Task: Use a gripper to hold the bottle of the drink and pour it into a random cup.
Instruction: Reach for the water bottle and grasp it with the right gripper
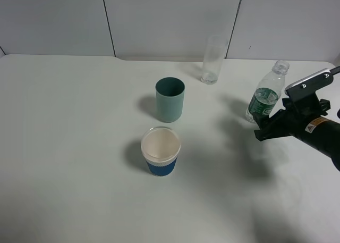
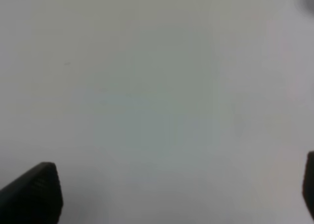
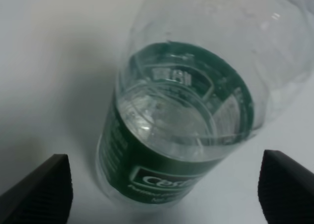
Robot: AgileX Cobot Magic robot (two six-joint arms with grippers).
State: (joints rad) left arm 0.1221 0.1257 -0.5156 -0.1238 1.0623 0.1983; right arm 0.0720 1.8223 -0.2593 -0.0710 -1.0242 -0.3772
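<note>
Left gripper (image 2: 169,192): spread, hangs idle over table (image 2: 147,87). Cup (image 1: 213,59): looks unfilled, stands well beyond right gripper (image 1: 268,123), off to its left. Bottle (image 1: 264,97): stands uncapped between its spread fingers, unpinched. Needs clamp, lift, carry, pour. Reaches in low from right, wrist angled down toward bottle.

The high camera gives me even, cool, fairly bright light over the white surface (image 1: 64,147). Soft shadows fall left of the teal cup (image 1: 170,99) and the blue paper cup (image 1: 160,151), and a broad, blurred one spreads under the arm (image 1: 321,130). The glass (image 1: 214,59) nearly melts into the pale wall. My left wrist view is a hazy, unfocused wash. On the right wrist view the bottle (image 3: 181,121) is soft up close, with pale glare on its shoulder
</note>
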